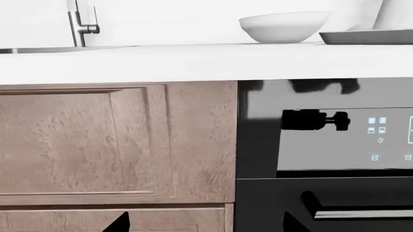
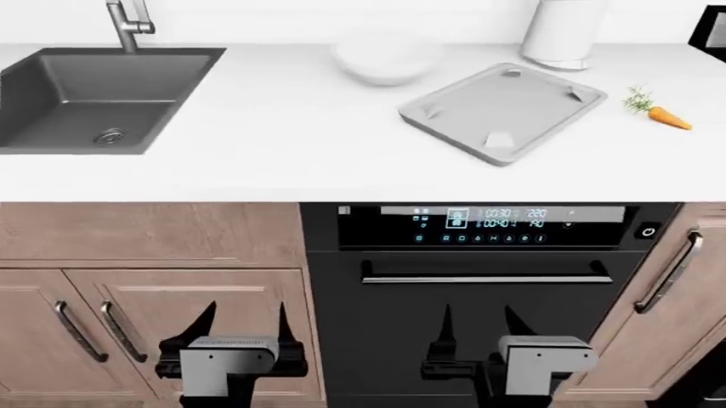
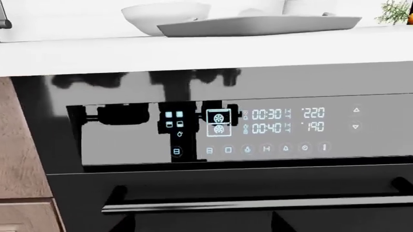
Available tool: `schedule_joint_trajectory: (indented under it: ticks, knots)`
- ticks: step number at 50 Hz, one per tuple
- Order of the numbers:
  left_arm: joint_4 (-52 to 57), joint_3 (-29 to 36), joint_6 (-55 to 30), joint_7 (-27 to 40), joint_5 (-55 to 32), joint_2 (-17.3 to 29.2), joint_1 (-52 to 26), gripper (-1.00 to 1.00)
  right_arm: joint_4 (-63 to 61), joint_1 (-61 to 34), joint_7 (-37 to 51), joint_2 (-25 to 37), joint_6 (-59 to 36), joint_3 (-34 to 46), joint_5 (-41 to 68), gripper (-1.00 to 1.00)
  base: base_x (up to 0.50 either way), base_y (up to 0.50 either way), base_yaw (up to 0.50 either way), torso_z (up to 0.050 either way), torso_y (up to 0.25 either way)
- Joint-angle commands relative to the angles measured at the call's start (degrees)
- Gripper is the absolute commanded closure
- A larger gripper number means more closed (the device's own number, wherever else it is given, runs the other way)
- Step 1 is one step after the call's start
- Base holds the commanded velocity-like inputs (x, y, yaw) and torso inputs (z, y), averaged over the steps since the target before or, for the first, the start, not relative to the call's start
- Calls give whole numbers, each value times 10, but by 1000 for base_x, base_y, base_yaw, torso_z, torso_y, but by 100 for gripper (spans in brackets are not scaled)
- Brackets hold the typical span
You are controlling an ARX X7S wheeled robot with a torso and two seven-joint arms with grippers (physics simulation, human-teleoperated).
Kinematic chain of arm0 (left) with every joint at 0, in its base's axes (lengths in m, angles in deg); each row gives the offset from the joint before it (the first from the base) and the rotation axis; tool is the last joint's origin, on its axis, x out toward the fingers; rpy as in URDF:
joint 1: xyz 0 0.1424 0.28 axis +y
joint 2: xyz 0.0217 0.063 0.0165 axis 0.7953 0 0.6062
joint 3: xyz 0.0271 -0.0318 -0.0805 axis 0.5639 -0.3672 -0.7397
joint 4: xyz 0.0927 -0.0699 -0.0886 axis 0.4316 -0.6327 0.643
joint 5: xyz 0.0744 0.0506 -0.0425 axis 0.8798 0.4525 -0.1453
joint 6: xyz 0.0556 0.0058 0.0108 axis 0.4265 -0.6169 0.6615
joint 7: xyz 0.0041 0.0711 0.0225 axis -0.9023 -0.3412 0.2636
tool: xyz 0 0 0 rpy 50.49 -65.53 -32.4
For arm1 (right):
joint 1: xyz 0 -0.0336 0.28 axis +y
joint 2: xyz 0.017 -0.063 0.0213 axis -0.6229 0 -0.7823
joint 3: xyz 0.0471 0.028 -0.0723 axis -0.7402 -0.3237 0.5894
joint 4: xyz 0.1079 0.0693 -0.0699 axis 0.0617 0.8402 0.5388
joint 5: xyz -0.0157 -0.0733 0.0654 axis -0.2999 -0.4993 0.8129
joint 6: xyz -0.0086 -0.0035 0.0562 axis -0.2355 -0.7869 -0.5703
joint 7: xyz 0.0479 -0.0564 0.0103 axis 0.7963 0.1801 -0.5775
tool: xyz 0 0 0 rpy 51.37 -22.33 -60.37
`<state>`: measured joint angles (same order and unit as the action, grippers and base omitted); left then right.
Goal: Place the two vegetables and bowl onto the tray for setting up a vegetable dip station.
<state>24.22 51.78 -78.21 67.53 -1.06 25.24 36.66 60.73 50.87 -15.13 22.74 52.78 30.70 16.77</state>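
Nearest the robot, the left gripper [image 2: 244,327] is hanging low in front of the wooden cupboard doors [image 2: 148,331], its fingers spread apart and grasping nothing. The right gripper [image 2: 477,327] is hanging level with it before the black oven [image 2: 488,289], fingers likewise released and empty. Above them, the oven's display panel [image 3: 258,128] is glowing with digits.

On the white counter [image 2: 261,161], the grey tray [image 2: 505,110] is lying at an angle, bare. Right of it, apart from its rim, the carrot [image 2: 664,116] is lying with its leafy top pointing toward the tray. Behind the tray's left corner, the white bowl [image 2: 386,58] is sitting upright on the counter, just beside the tray. A tall white cylinder [image 2: 564,32] is standing behind the tray. At far left, the dark sink [image 2: 97,98] is sitting under its tap [image 2: 127,21]. The cucumber is not showing in any view.
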Motion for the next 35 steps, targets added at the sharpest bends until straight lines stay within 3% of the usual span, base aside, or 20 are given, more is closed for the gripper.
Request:
schedule_joint_trajectory:
  ticks: [1,28,35]
  knots:
    - [-11,11,12,11,-8,8,-4,-100,-3,2,1,11,11,7,18,-100,0,-500,0,0,0]
    - [2,26,9,41,-22,22,-2,-100,10,-4,16,25,15,22,38,-100,4,-500,0,0,0]
    - [16,27,11,56,-17,27,0,-100,10,-10,27,27,-2,24,44,-100,1,-9,0,0,0]
